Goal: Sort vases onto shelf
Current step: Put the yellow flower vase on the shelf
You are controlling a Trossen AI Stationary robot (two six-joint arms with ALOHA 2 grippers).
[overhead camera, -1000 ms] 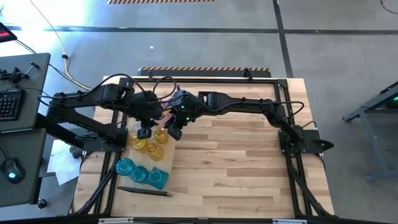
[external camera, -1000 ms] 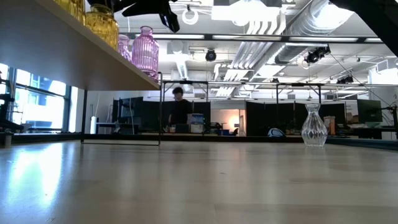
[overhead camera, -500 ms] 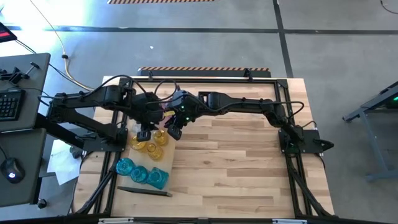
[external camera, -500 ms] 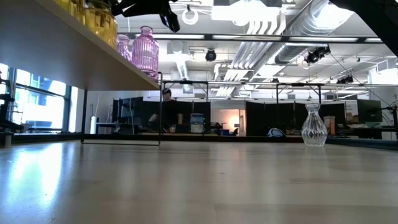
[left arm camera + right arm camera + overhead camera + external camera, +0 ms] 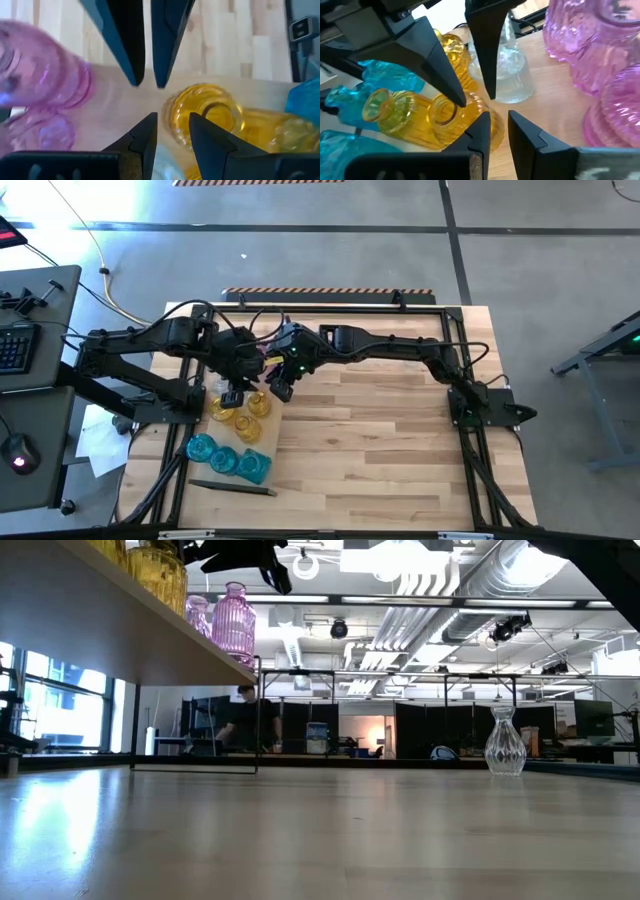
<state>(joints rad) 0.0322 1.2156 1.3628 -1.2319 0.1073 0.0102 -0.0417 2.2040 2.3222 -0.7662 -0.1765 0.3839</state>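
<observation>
Butcher-block table (image 5: 400,430) in an open workshop; a person (image 5: 245,720) far behind has been seen to move leftward across the background over the last second. The raised light-wood shelf (image 5: 100,620) is located at the table's left side, and most of the glass is already stood on it: ribbed amber-yellow glass vases (image 5: 240,412) mid-shelf, teal glass vases (image 5: 225,458) at the near end, pink ribbed glass vases (image 5: 233,625) at the far end. One clear fluted glass vase (image 5: 505,743) is noted alone on the tabletop, well apart from the shelf, so sorting is judged not yet finished. Change noted: in the low view the nearest amber vase has shifted slightly along the shelf edge, while both arms have barely moved in the high view; this is read as a small nudge or alignment within the amber group, not a fresh placement. The left gripper (image 5: 232,395) is held just above the amber vases, jaws parted moderately with nothing seen between them. The right gripper (image 5: 281,390) is held just beside it, tip to tip, jaws parted only narrowly and nothing grasped.
</observation>
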